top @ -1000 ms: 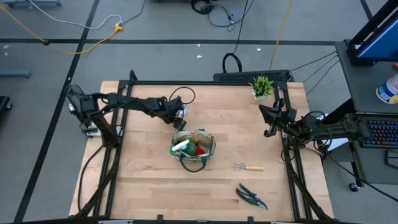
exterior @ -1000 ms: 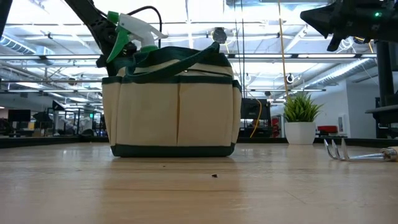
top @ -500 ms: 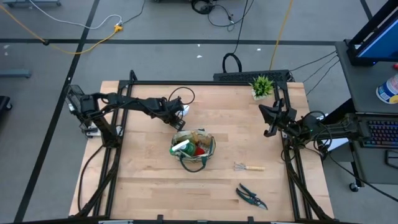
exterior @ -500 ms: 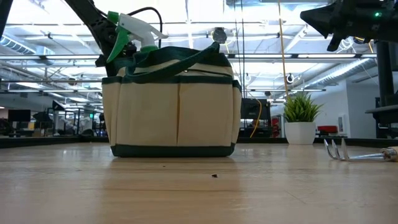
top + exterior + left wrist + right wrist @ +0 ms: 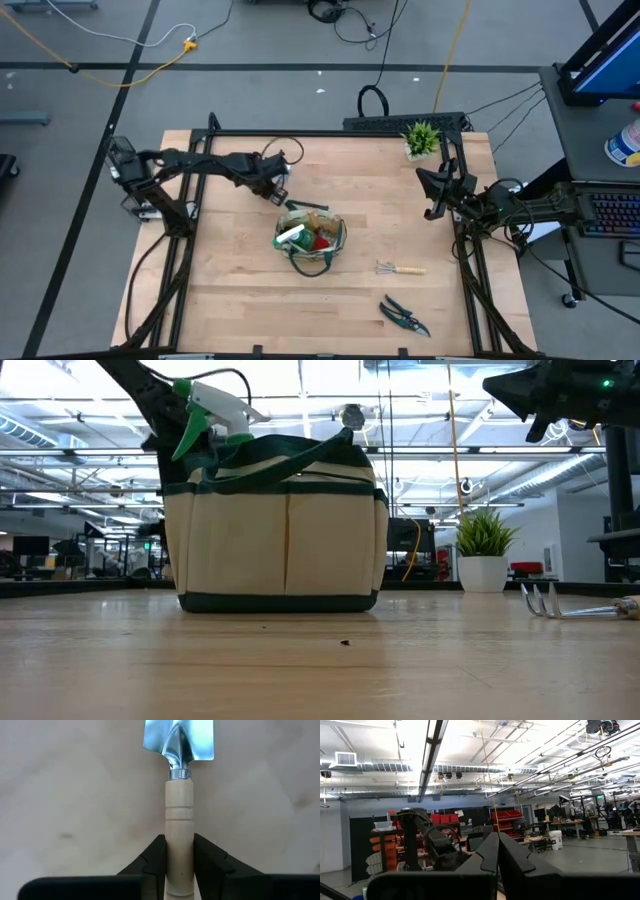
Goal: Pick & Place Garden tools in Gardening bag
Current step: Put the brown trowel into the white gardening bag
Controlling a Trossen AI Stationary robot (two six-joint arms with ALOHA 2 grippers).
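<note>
Gardening bag [image 5: 311, 238]: khaki tote with dark green trim, standing upright near the middle of the counter [image 5: 230, 300]; position unchanged from one second ago. Contents visible from above: a green-and-white item [image 5: 292, 236] and a red-and-black item [image 5: 321, 241]; in the low view the green-and-white item [image 5: 212, 408] pokes above the rim.

Change noted: the left gripper [image 5: 278, 190] has closed on a trowel and now holds it low, just beyond the bag's far rim.

Surroundings: small rake [image 5: 399, 268] lying just right of the bag; pruning shears [image 5: 404, 316] nearer the front edge, apart from the rake; potted plant [image 5: 421, 139] at the far right corner.

Left gripper: in its wrist view the fingers [image 5: 153, 861] are closed against the wooden handle of a trowel [image 5: 179, 815], metal blade pointing away, bare wood beneath.

Right gripper [image 5: 437, 195]: waits at the right edge, fingers [image 5: 487, 858] together, holding nothing.
</note>
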